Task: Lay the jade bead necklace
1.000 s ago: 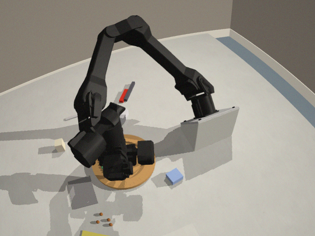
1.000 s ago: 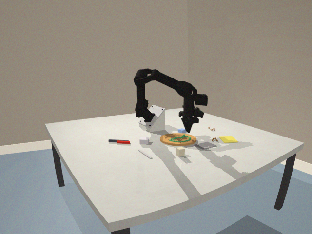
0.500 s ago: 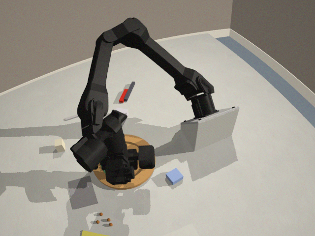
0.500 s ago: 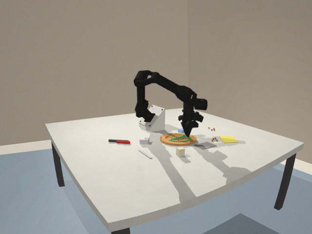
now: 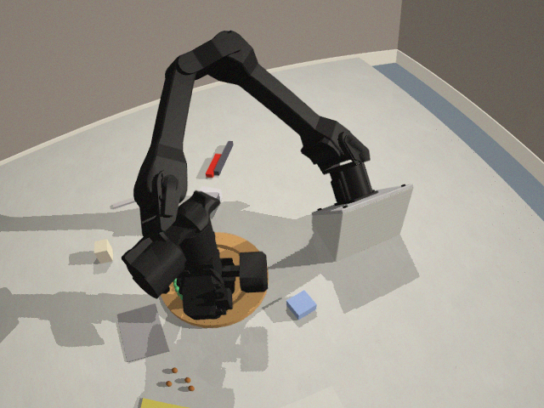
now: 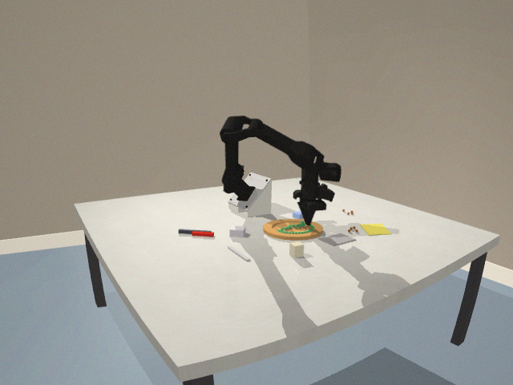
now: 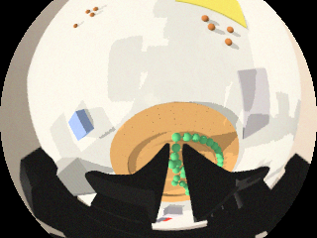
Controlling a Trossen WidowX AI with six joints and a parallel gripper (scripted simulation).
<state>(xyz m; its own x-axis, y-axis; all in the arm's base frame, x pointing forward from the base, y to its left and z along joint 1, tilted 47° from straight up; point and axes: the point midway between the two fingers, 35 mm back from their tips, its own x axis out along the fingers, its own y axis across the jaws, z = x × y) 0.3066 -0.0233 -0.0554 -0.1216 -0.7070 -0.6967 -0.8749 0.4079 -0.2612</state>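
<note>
Green jade bead necklace [image 5: 177, 285] [image 6: 296, 233] [image 7: 196, 138] on round orange-brown wooden board [image 5: 252, 307] [image 6: 269, 233] [image 7: 123, 149], uneven loop, one strand bunched across middle, off groove. Black gripper [image 5: 224, 285] [image 6: 308, 224] [image 7: 176, 146] low over board's right part in exterior view, fingers narrowly apart, beads seen between them; cannot tell if gripped. Same view: cream cube [image 5: 103, 251] [image 6: 296, 250] near side, blue block [image 5: 301, 304] [image 6: 297, 215] [image 7: 80, 124] far side, flat grey square [image 5: 143, 333] [image 6: 338, 239] [image 7: 254, 99] right, yellow sheet [image 5: 162, 403] [image 6: 375, 228] [image 7: 218, 9] farther right.
</note>
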